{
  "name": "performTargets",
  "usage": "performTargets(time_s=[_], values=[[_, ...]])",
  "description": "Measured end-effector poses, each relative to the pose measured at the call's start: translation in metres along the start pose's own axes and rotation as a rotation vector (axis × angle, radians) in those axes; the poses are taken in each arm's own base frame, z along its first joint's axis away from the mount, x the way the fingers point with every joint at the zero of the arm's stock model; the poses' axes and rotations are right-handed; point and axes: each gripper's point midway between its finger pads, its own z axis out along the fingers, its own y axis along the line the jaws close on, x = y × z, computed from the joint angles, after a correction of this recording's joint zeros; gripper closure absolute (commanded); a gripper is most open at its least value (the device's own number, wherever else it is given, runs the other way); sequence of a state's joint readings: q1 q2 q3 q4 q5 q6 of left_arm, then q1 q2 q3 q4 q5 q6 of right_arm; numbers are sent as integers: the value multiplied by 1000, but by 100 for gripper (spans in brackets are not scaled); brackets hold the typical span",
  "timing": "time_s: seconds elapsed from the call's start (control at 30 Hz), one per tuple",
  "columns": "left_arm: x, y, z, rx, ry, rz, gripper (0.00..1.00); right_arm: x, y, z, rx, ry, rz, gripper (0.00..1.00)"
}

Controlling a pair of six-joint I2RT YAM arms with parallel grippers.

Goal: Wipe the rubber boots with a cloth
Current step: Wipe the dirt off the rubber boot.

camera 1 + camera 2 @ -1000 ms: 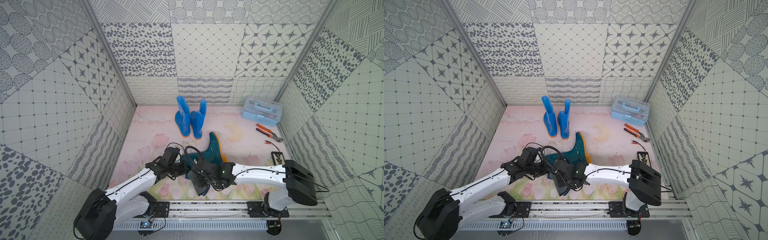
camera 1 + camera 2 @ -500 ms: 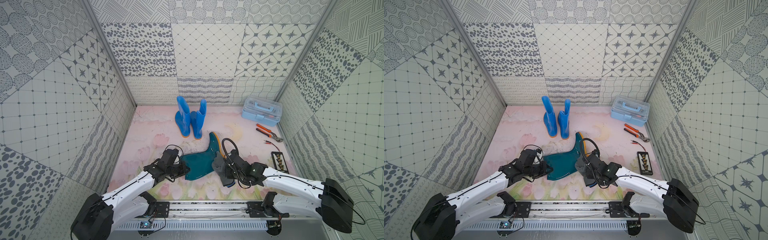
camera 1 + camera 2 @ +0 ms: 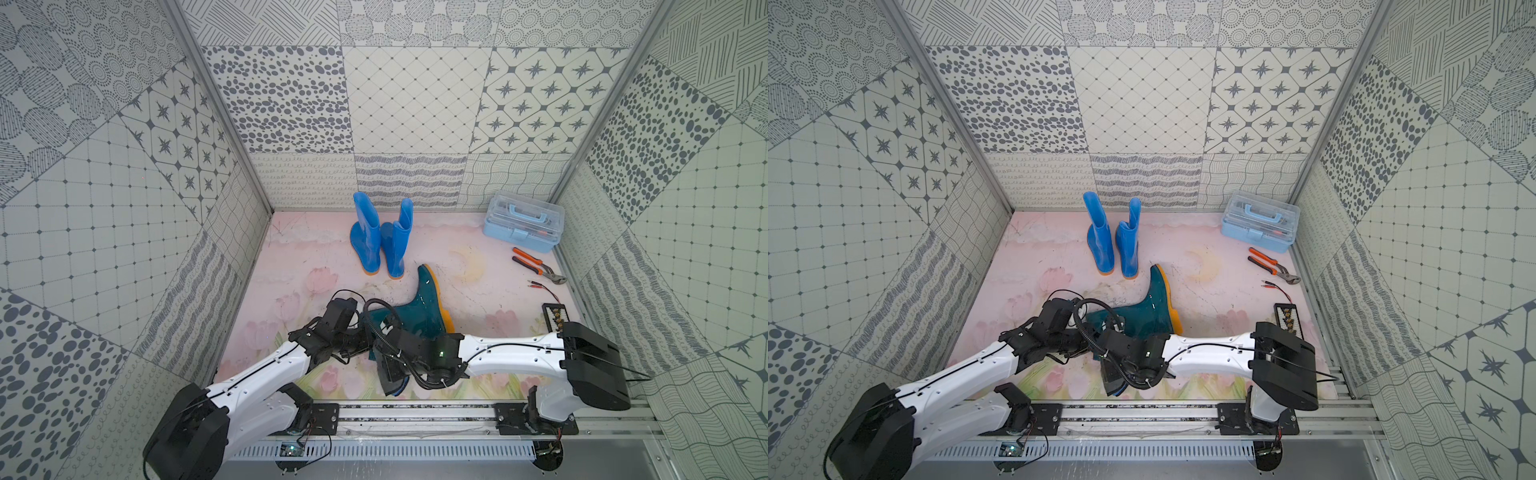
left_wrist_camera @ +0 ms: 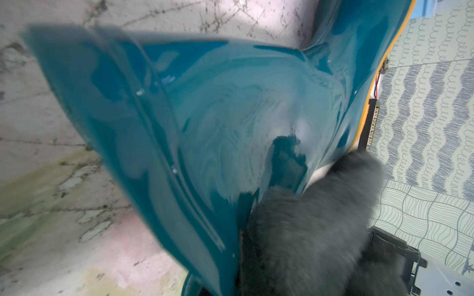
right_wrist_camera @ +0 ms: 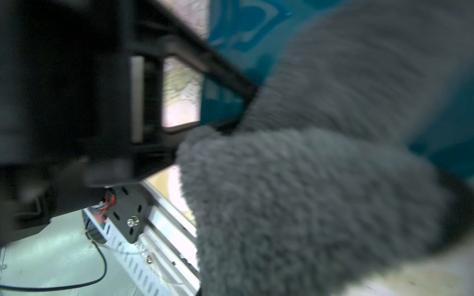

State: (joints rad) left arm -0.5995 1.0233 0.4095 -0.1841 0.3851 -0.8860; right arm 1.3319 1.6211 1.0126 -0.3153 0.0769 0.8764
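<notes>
A dark teal-green rubber boot lies on its side mid-floor, orange sole to the right. My left gripper is shut on the rim of its shaft, and the glossy shaft fills the left wrist view. My right gripper is shut on the grey cloth, pressed against the shaft near its opening, right beside the left gripper; its jaws are buried in cloth. Fluffy cloth also touches the boot. Two bright blue boots stand upright at the back.
A light blue toolbox sits at the back right. Orange-handled pliers, thin test leads and a black parts strip lie along the right wall. Patterned walls close three sides. The arms' metal rail runs along the front.
Half a second ago the right arm had carried the cloth out to the boot's foot end; it has now come back to the shaft opening. The left arm has stayed put.
</notes>
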Motion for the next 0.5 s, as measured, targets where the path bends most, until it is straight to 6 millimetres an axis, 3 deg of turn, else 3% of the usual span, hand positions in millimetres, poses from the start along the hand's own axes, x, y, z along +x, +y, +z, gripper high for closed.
performTargets(time_s=[0.1, 0.17, 0.33, 0.37, 0.43, 0.5], values=[[1, 2, 2, -9, 9, -4, 100, 0, -7, -1, -7, 0, 9, 100], [2, 3, 3, -12, 12, -6, 100, -3, -35, -8, 14, -13, 59, 100], [3, 2, 3, -8, 21, -5, 100, -12, -159, -56, 180, -117, 309, 100], [3, 2, 3, -8, 22, -5, 100, -10, -173, -65, 202, -133, 339, 100], [4, 1, 4, -4, 28, -6, 100, -7, -186, -80, 221, -152, 368, 100], [4, 1, 4, -4, 32, -7, 100, -8, -183, -83, 211, -153, 367, 100]])
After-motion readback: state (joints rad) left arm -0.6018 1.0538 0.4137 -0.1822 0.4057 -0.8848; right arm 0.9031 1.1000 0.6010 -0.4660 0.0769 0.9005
